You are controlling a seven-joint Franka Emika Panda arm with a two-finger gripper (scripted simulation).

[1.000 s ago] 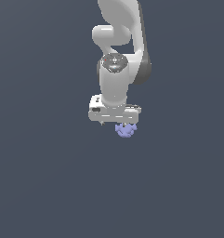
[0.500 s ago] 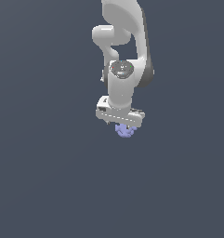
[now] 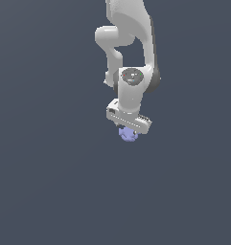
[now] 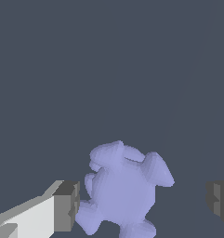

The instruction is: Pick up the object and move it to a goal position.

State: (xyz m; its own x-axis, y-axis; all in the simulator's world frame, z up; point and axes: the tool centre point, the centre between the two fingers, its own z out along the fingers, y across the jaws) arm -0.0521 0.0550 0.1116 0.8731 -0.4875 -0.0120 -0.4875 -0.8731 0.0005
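Observation:
The object is a small periwinkle-blue knobbly blob lying on the dark grey floor, directly under the white hand of the arm. My gripper hangs over it, and the hand hides only the top edge of the blob in the exterior view. In the wrist view the object sits between my two fingers. My gripper is open. One fingertip is right beside the blob, touching or nearly so. The other fingertip stands apart from it with a clear gap.
The plain dark grey floor spreads all around. The white arm rises from behind the hand toward the top of the exterior view. No other objects show.
The hand has turned about its axis and shifted slightly toward the exterior view's right, staying low over the blob. The blob has not moved.

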